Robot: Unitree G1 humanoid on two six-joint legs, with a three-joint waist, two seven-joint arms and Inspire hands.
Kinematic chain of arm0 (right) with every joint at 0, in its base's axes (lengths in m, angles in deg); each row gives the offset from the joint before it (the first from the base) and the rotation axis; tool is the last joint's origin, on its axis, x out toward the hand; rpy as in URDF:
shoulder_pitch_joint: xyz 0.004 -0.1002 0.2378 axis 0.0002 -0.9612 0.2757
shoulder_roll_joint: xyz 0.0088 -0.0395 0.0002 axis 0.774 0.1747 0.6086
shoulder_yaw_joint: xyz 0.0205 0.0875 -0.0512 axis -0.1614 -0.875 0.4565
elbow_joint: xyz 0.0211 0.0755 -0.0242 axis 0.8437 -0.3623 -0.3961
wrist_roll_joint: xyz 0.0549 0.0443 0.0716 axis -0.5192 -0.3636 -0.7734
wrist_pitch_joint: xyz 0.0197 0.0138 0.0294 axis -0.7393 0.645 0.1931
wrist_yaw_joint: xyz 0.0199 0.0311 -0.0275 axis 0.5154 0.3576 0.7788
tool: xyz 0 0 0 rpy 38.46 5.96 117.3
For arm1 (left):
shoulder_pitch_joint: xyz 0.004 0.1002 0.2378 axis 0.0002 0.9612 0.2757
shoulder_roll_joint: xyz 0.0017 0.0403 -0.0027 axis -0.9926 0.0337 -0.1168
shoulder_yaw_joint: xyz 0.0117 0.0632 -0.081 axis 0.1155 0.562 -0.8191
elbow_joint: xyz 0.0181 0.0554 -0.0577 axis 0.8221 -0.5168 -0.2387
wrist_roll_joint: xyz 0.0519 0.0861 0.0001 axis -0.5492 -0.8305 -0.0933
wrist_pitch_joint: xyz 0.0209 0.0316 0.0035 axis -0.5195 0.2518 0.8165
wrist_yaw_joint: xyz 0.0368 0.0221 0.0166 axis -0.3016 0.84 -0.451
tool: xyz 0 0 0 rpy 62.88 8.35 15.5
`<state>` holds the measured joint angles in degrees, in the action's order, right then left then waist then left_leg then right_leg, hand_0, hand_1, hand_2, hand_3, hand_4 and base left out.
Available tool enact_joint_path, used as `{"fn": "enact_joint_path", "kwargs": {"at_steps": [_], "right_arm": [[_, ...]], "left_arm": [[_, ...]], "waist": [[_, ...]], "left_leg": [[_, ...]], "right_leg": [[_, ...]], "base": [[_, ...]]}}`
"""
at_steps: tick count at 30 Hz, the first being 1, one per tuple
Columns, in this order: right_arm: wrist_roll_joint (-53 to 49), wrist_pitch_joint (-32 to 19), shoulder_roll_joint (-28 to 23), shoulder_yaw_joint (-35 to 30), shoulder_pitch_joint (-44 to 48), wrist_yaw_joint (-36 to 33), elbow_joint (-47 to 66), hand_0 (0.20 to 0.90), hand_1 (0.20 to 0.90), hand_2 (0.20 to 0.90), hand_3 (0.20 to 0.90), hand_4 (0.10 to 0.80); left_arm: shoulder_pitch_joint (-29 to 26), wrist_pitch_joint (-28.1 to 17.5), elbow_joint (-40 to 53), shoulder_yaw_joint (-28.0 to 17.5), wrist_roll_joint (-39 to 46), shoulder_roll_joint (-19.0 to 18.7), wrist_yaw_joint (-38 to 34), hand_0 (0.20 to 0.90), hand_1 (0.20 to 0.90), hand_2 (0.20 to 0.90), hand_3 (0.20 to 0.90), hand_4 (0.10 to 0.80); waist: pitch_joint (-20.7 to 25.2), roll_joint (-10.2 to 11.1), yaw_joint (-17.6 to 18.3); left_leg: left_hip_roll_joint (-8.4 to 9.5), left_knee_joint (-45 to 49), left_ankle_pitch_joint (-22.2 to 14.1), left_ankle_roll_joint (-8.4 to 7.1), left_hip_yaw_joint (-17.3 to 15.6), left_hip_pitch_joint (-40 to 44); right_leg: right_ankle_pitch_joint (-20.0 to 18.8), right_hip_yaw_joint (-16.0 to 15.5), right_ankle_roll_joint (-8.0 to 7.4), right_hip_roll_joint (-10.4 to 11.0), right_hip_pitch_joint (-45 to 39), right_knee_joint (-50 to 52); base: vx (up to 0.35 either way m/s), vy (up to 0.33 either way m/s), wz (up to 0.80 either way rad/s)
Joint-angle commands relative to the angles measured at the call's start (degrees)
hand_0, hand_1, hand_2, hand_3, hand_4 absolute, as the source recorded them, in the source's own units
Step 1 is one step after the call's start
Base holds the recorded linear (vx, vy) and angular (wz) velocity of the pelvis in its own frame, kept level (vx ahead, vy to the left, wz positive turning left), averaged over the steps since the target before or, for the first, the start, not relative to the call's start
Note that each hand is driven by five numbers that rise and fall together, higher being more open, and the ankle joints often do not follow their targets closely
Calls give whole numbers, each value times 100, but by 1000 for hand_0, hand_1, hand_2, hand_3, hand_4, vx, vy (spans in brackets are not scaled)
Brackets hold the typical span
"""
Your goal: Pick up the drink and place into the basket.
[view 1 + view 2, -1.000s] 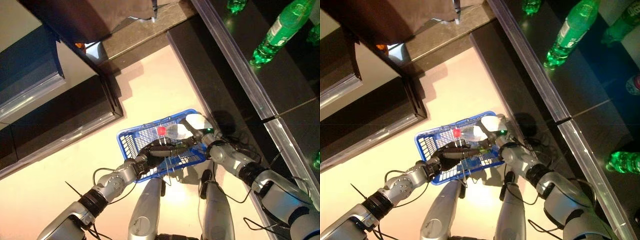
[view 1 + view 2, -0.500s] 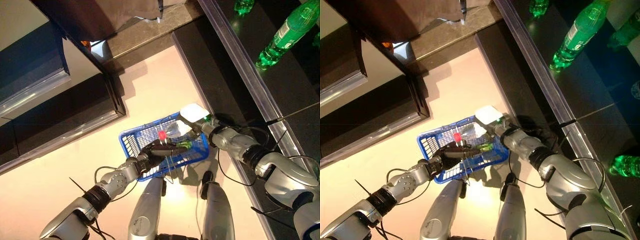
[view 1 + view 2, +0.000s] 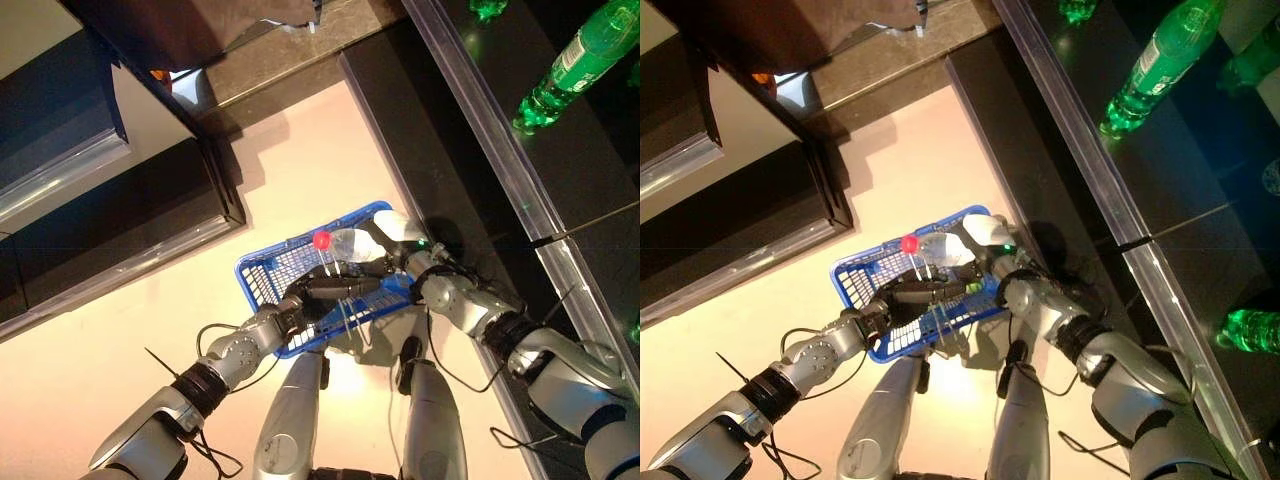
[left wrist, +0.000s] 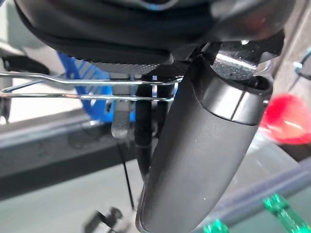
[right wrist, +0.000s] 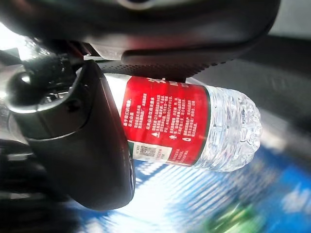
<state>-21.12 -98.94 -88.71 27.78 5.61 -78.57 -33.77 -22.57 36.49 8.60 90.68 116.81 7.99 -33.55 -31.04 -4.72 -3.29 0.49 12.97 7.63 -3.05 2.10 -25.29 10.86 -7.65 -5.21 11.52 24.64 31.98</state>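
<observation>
A clear drink bottle (image 3: 350, 243) with a red cap and red label (image 5: 165, 124) lies tilted over the far side of the blue basket (image 3: 262, 278). My right hand (image 3: 404, 262) is shut on the bottle, its thumb (image 5: 82, 150) pressed across the label. On the basket's near side, my left hand (image 3: 308, 296) is curled round the thin wire handles (image 4: 73, 86), which pass under its thumb (image 4: 204, 145). The red cap (image 4: 286, 124) shows past that thumb.
Something small and green (image 3: 975, 287) lies in the basket. A dark shelf with a metal front rail (image 3: 500, 180) runs along the right and carries green bottles (image 3: 570, 62) (image 3: 1250, 330). A dark cabinet (image 3: 120, 230) stands to the left. Pale floor lies between them.
My right hand has shifted with the bottle still in it; the red cap now sits higher, near the basket's far rim. The left hand keeps its hold on the handles.
</observation>
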Motion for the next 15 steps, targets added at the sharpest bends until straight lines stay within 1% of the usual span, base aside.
{"fn": "enact_joint_path", "kwargs": {"at_steps": [1,4,6,12,15], "right_arm": [[-1076,-1327,580,-866,744,-382,1062,300,300,300,200,100],[-1201,-1464,679,-1111,578,-267,1130,300,300,300,200,100],[-1656,-1512,758,-1310,414,-70,1155,300,300,300,200,100],[-1715,-1583,890,-1557,-25,82,1062,300,300,300,200,100],[-1858,-1704,948,-1714,-263,128,1077,300,300,300,200,100]], "left_arm": [[-1006,-496,1853,-831,0,469,780,300,300,300,200,100],[-957,-493,1869,-924,-93,506,822,300,300,300,200,100],[-899,-567,1915,-1019,-178,519,837,300,300,300,200,100],[-761,-828,2074,-1309,-294,479,706,300,300,300,200,100],[-695,-878,2296,-1484,-342,411,658,300,300,300,200,100]], "waist": [[125,147,109],[125,129,140],[125,119,165],[125,111,199],[131,110,205]], "left_leg": [[383,848,-971,359,-217,176],[374,806,-958,363,-249,207],[358,773,-954,365,-284,266],[320,613,-918,358,-351,499],[309,552,-903,345,-356,618]], "right_leg": [[-1050,79,205,-158,-186,-1032],[-1059,78,212,-162,-203,-1059],[-1061,79,224,-167,-238,-1069],[-1063,55,256,-167,-468,-1212],[-1053,34,284,-167,-596,-1268]], "base": [[0,0,0],[0,0,0],[0,0,0],[0,0,0],[0,0,0]]}}
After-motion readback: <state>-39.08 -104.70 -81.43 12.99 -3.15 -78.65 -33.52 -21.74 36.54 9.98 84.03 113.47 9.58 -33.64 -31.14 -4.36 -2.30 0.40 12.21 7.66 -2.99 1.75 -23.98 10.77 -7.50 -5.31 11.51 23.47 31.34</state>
